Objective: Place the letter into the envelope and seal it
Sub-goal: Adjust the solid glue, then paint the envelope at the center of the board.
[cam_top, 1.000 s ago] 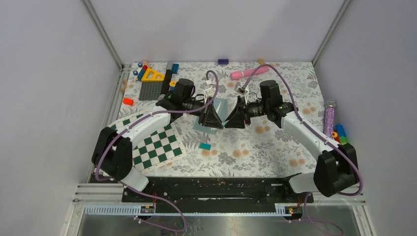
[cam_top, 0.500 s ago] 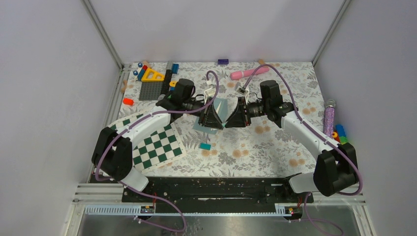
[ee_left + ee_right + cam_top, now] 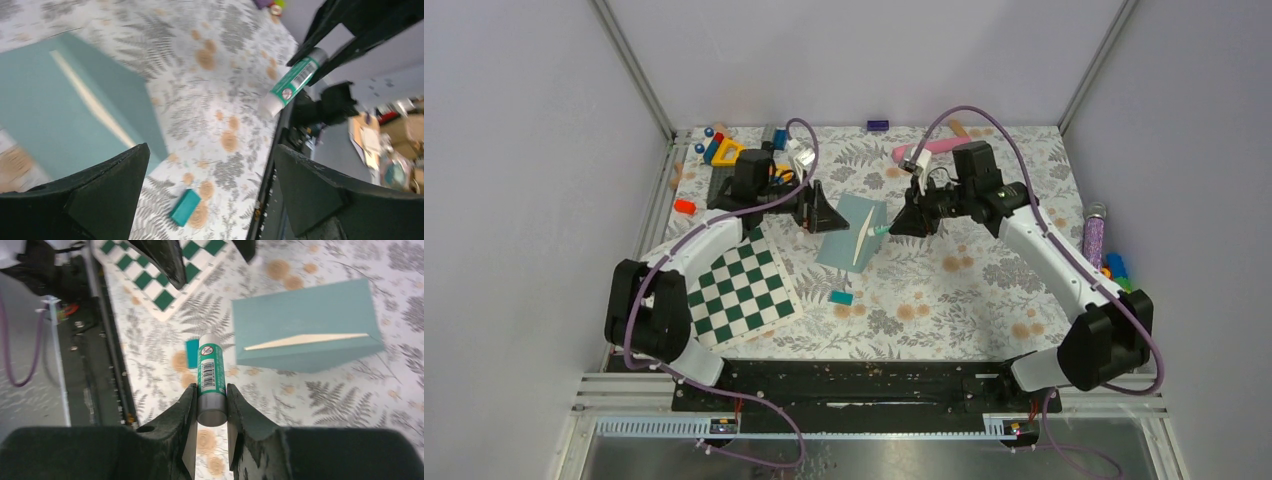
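The teal envelope (image 3: 854,232) lies flat at the table's middle, also in the left wrist view (image 3: 55,105) and the right wrist view (image 3: 305,320). A thin cream strip (image 3: 305,341) shows along its flap edge, so the letter is mostly hidden. My left gripper (image 3: 824,214) hangs open just left of the envelope, nothing between its fingers (image 3: 210,185). My right gripper (image 3: 908,219) is to the right of the envelope, shut on a green-and-white glue stick (image 3: 211,372). The glue stick's white tip (image 3: 292,85) points toward the envelope from above the table.
A green-white checkerboard (image 3: 739,290) lies at front left and a tiny teal block (image 3: 841,297) sits in front of the envelope. A grey baseplate (image 3: 732,182) and small toys crowd the back left. A pink object (image 3: 929,149) is at the back, a purple glitter tube (image 3: 1092,240) at right.
The left gripper has opened and drawn back to the left, off the envelope. The right gripper has pulled back right and up with the glue stick. The envelope is now uncovered.
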`<action>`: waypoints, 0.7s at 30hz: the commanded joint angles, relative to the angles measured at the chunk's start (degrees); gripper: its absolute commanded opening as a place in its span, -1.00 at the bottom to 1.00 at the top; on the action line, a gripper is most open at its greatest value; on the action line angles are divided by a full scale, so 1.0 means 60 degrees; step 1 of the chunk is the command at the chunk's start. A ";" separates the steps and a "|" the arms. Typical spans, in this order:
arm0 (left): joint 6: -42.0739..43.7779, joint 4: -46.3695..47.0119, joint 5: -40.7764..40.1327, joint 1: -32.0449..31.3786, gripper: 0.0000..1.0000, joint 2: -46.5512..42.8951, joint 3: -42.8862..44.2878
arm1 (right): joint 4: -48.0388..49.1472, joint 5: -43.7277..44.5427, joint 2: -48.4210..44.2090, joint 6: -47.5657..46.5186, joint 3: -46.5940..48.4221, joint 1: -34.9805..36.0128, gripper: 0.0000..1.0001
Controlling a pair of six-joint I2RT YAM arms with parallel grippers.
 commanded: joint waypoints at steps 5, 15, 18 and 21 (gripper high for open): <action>0.0196 0.0181 -0.2012 0.0330 0.94 0.0582 -0.0140 | -0.0065 0.2943 0.1822 -0.0137 0.1267 -0.0008 -1.00; -0.1523 0.2436 -0.1458 0.0659 0.05 0.1669 -0.1134 | -0.0053 0.3319 0.4583 0.1517 0.3432 0.0207 -1.00; -0.1729 0.2701 -0.1302 0.0703 -0.35 0.2056 -0.1196 | -0.0098 0.3434 0.5235 0.1855 0.3858 0.0321 -1.00; -0.1759 0.2806 -0.1408 0.0703 -0.62 0.2272 -0.1232 | -0.0309 0.3512 0.5692 0.1903 0.4312 0.0488 -1.00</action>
